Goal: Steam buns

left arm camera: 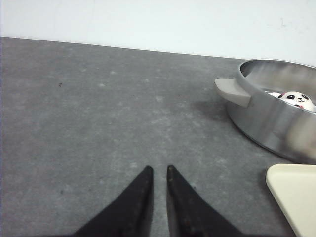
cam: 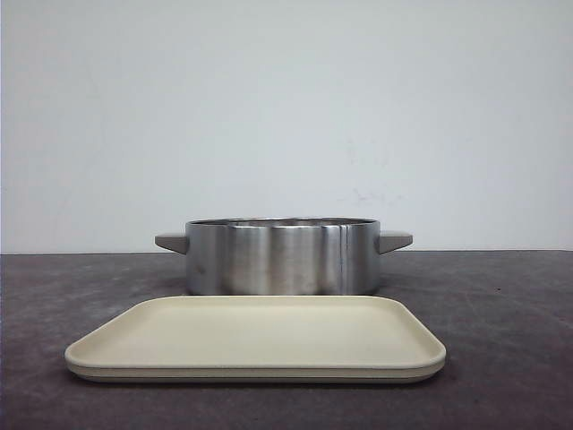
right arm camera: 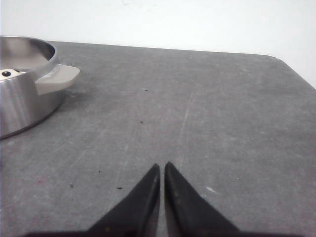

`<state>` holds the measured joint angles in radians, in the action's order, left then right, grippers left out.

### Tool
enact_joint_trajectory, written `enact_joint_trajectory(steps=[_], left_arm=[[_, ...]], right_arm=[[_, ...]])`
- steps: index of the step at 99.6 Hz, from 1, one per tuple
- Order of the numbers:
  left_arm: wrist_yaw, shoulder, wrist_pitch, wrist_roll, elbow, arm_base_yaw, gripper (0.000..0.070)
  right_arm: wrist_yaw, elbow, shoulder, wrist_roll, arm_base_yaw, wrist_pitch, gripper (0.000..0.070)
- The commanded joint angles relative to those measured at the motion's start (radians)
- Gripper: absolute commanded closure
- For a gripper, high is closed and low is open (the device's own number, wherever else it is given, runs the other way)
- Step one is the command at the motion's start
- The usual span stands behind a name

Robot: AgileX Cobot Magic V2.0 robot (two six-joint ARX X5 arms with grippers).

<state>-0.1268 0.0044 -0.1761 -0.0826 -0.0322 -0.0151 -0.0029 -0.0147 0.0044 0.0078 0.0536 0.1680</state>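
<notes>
A steel pot (cam: 282, 257) with two grey handles stands mid-table behind a cream tray (cam: 255, 340) that holds nothing. In the left wrist view one white panda-faced bun (left arm camera: 295, 100) shows inside the pot (left arm camera: 276, 113). In the right wrist view a sliver of a bun (right arm camera: 9, 73) peeks over the pot's rim (right arm camera: 24, 89). Other buns are hidden. My left gripper (left arm camera: 159, 169) hangs over bare table left of the pot, jaws nearly closed and empty. My right gripper (right arm camera: 162, 166) hangs over bare table right of the pot, jaws closed and empty. Neither gripper shows in the front view.
The dark grey tabletop (cam: 501, 313) ends at a white wall behind. A corner of the cream tray (left arm camera: 296, 195) shows in the left wrist view. The table's right edge (right arm camera: 296, 74) shows in the right wrist view.
</notes>
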Motion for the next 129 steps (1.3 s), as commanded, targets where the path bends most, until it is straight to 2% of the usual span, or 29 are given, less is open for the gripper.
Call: enact_joint_trajectory(steps=[1,37,48,72,129], left_arm=[[0.003,-0.002,-0.01,0.035,0.019,-0.001,0.07],[0.109,-0.002,-0.016,0.058,0.019,-0.021,0.07],[0.109,-0.002,-0.016,0.08,0.019,-0.03,0.07],[0.07,-0.002,-0.016,0.074,0.019,-0.057,0.07],[0.07,-0.002,-0.01,0.069,0.018,-0.057,0.07]], right_arm=[[0.003,0.002,-0.001,0.011,0.001,-0.01,0.0691],[0.002,0.002,-0.001,0.011,0.001,-0.011,0.0691],[0.002,0.002,-0.001,0.011,0.001,-0.011,0.0691],[0.003,0.002,-0.001,0.011,0.001,-0.011,0.0691],[0.003,0.002,-0.001,0.011,0.001,-0.011,0.0691]])
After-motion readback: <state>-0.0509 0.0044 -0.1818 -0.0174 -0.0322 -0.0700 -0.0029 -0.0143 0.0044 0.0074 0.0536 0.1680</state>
